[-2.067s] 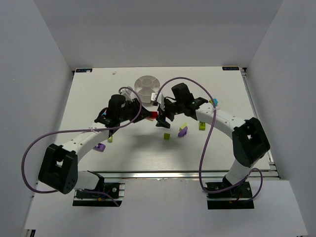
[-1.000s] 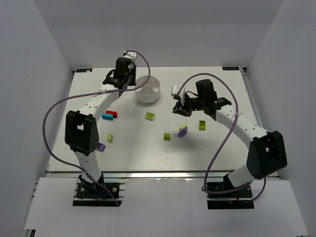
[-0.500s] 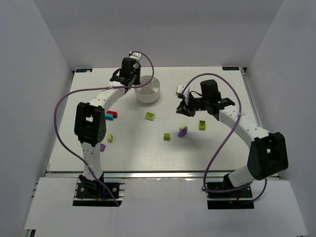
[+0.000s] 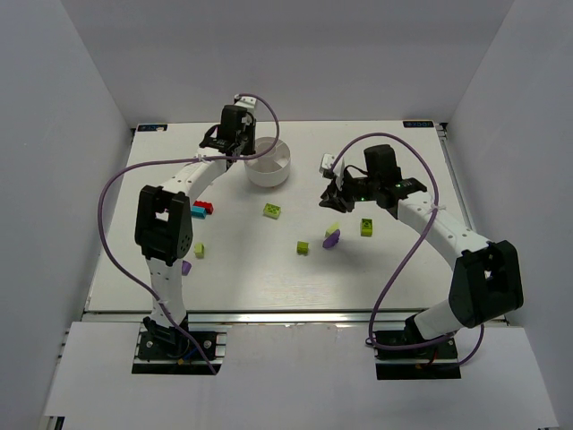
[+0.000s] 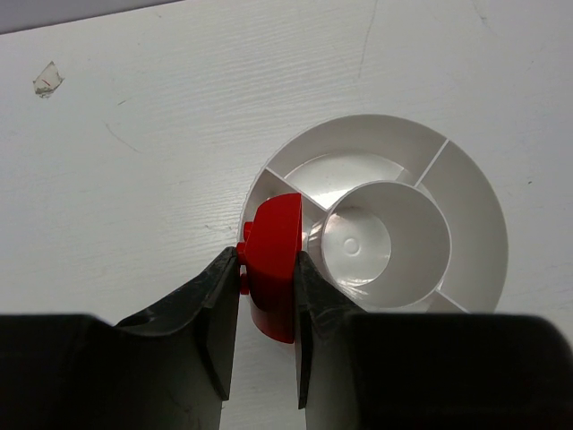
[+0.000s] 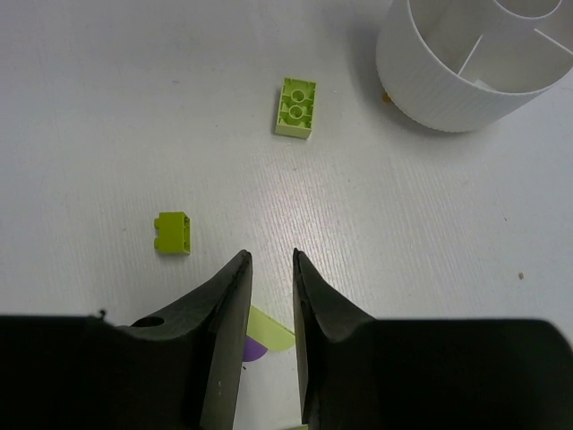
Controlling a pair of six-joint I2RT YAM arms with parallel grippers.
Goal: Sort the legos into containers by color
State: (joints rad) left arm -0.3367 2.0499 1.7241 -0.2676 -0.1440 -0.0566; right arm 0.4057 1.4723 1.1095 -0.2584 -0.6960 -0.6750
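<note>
So the left gripper (image 5: pixel 267 262) is pinching a red brick (image 5: pixel 273 269) with the dish (image 5: pixel 474 215) right under its fingertips. I'd guess it just needs to let go. The right gripper (image 6: pixel 271 260) has its fingers slightly apart and empty.

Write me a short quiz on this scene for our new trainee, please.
1. True or false: the left gripper is shut on a red brick over the edge of the white dish.
2. What sits between the fingers of the right gripper? A: a lime brick. B: a purple brick. C: nothing.
3. In the top view, what colour is the brick lying beside the loose red brick on the table?

Key
1: true
2: C
3: cyan brick
</note>
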